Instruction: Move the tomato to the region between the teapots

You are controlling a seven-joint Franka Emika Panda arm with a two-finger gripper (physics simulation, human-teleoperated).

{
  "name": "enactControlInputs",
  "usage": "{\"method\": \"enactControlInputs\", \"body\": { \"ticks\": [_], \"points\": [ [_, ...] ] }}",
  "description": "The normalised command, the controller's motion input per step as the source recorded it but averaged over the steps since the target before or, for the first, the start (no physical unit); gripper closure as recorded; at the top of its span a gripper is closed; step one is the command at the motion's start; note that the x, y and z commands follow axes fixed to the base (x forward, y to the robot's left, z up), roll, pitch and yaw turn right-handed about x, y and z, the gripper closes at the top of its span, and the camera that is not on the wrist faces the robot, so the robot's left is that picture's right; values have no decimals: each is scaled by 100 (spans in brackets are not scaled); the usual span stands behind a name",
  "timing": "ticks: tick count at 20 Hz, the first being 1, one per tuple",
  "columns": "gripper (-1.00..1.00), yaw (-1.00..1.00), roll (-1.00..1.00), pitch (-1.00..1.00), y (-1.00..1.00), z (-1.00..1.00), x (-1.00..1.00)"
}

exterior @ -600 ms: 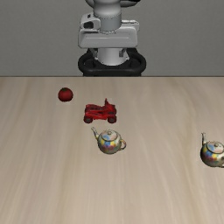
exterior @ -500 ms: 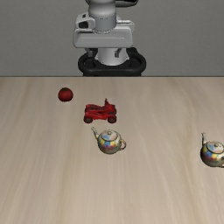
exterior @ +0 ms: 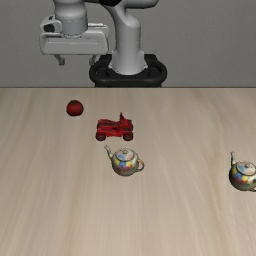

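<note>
**Tomato sitting upper left, not between the teapots**

Small round red tomato (exterior: 74, 108) sits upper left on the wooden table (exterior: 60, 210), near a red toy car (exterior: 115, 127). Shiny multicoloured teapot (exterior: 125, 161) at centre, second teapot (exterior: 243, 175) at the right edge. Grey-white gripper (exterior: 62, 57) hangs top left, its fingers spread open.

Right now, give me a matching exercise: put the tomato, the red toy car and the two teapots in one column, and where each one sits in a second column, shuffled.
Things:
1. tomato
2. toy car
3. middle teapot
4. edge teapot

Places:
A. at the exterior view's right edge
B. farthest to the exterior view's left, and highest in it
C. just below the toy car in the exterior view
D. between the tomato and the middle teapot

Pairs: 1-B, 2-D, 3-C, 4-A
</note>
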Motion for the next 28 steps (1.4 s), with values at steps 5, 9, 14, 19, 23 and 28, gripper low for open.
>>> {"method": "enactControlInputs", "body": {
  "ticks": [5,9,14,19,23,28],
  "points": [
    [-100,0,0,0,-60,0,-40],
    [-100,0,0,0,0,0,-100],
    [-100,0,0,0,0,-80,-20],
    [-100,0,0,0,0,-100,0],
    [-100,0,0,0,0,-100,0],
    [-100,0,0,0,0,-100,0]
  ]
}}
